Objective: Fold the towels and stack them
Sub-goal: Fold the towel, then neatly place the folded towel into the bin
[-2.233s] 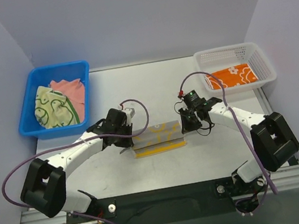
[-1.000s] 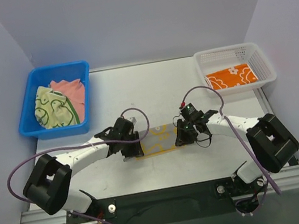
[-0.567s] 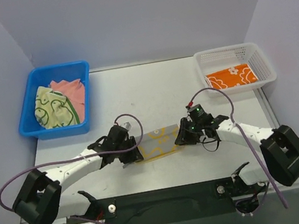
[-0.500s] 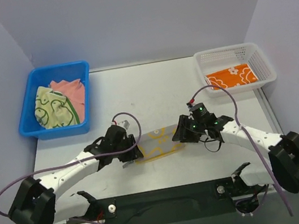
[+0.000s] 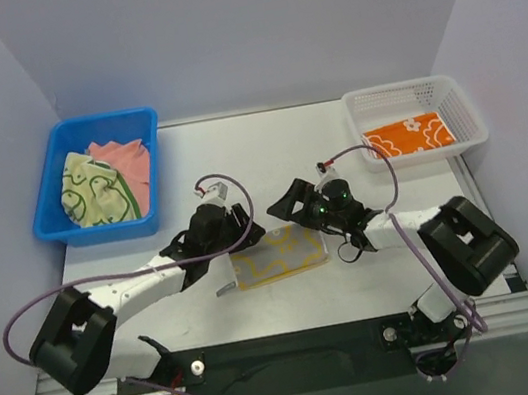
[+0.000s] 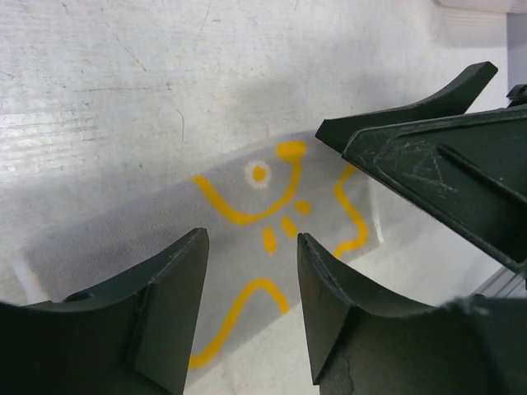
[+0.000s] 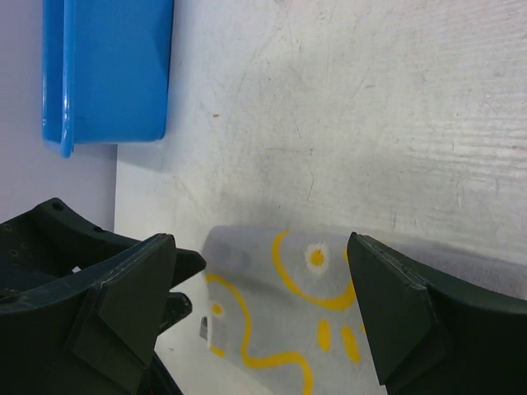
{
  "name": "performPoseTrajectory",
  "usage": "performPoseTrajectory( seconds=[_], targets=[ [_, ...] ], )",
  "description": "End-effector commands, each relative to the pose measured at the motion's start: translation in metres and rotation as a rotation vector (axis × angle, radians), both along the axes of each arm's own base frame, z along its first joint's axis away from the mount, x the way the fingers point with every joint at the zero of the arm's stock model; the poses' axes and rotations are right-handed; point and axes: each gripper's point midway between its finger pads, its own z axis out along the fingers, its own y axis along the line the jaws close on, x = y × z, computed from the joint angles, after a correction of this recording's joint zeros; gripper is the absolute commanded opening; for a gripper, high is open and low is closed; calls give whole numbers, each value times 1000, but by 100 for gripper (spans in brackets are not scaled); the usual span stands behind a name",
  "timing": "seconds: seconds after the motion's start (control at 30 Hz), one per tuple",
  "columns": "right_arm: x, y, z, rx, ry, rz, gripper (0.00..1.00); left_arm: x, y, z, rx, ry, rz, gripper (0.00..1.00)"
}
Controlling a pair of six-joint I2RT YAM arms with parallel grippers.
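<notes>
A folded towel (image 5: 279, 255), pale with yellow duck outlines, lies flat on the table near the front edge. My left gripper (image 5: 238, 229) hovers over its far left corner, open and holding nothing. My right gripper (image 5: 291, 203) hovers just beyond its far edge, open wide and also holding nothing. In the left wrist view the towel (image 6: 263, 218) shows between and below the open fingers (image 6: 169, 300). In the right wrist view the towel (image 7: 305, 325) lies below widely spread fingers (image 7: 399, 317). An orange flowered towel (image 5: 409, 136) lies folded in the white basket (image 5: 408, 87).
A blue bin (image 5: 46, 212) at the far left holds a crumpled pale green towel (image 5: 91, 191) and a salmon-pink one (image 5: 131, 162). The bin (image 7: 107, 74) also shows in the right wrist view. Purple cables loop from both arms. The two grippers stand close together.
Both grippers have opened and let go of the yellow-print towel, then drawn up and toward its far side. The towel now lies folded flat, about the same size and shape as before.
</notes>
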Motion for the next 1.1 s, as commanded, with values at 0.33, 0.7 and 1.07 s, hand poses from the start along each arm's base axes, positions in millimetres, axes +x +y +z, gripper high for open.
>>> performPoseTrajectory(
  seconds=[0.33, 0.7, 1.07],
  targets=[
    [-19, -56, -96, -34, 68, -216, 89, -1, 48, -100, -102, 135, 219, 42],
    [-15, -48, -28, 45, -33, -101, 93, 8, 38, -27, -142, -21, 120, 42],
    [-61, -50, 1, 123, -7, -19, 85, -63, -6, 10, -157, 85, -102, 43]
  ],
)
